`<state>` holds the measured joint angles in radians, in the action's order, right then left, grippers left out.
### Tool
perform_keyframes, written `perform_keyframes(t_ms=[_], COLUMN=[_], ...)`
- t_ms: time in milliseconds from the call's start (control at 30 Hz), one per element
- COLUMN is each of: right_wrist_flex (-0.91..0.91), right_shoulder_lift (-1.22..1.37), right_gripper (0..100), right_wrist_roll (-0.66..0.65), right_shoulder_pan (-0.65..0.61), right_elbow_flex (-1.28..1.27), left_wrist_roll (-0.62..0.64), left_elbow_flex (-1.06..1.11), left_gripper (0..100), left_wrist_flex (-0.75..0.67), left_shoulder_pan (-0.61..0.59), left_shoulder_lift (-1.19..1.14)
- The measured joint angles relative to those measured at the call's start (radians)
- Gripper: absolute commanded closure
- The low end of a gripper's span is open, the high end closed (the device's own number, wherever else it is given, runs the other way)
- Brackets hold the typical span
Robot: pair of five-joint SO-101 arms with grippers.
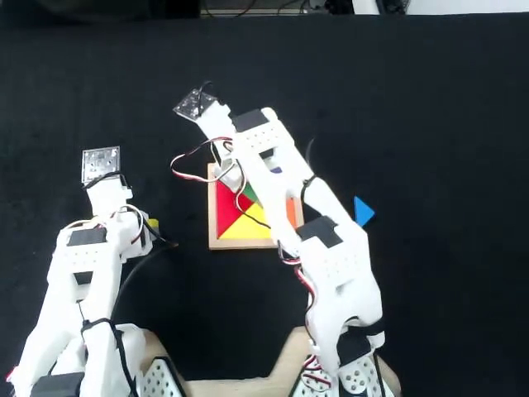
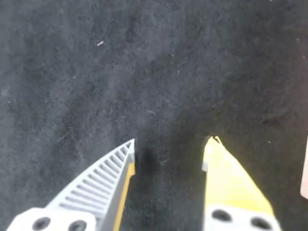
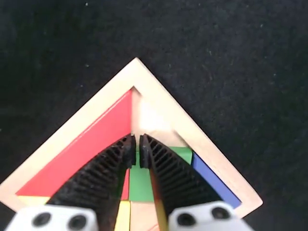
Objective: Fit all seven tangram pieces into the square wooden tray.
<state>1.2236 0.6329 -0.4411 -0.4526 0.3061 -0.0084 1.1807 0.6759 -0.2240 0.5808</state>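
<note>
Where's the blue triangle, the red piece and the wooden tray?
blue triangle [image 1: 362,211]: high view, its middle.
red piece [image 3: 91,150]: right wrist view, its flat top.
wooden tray [image 3: 168,109]: right wrist view, its rim.

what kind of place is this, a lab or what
Likely a robotics lab bench: two white robot arms at a black cloth tabletop, with a wooden tangram tray set out before them.
</note>
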Motion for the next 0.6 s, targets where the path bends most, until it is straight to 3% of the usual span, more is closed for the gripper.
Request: perform_keyframes(t_ms=[300, 600], right_wrist_flex=[0.066, 0.21], right_shoulder_lift=[-0.015, -0.387], right_gripper=[98.8, 98.8], right_wrist_roll=[0.002, 0.077], right_shoulder_pan=[0.0, 0.034], right_elbow_flex=[0.041, -0.044], left_wrist_roll=[0.0, 0.0], left_elbow_flex=[0.0, 0.0], left_gripper=[77, 77], left_wrist_flex=[0.0, 0.0], left_shoulder_pan=[0.0, 0.0], left_shoulder_lift=[0.0, 0.0])
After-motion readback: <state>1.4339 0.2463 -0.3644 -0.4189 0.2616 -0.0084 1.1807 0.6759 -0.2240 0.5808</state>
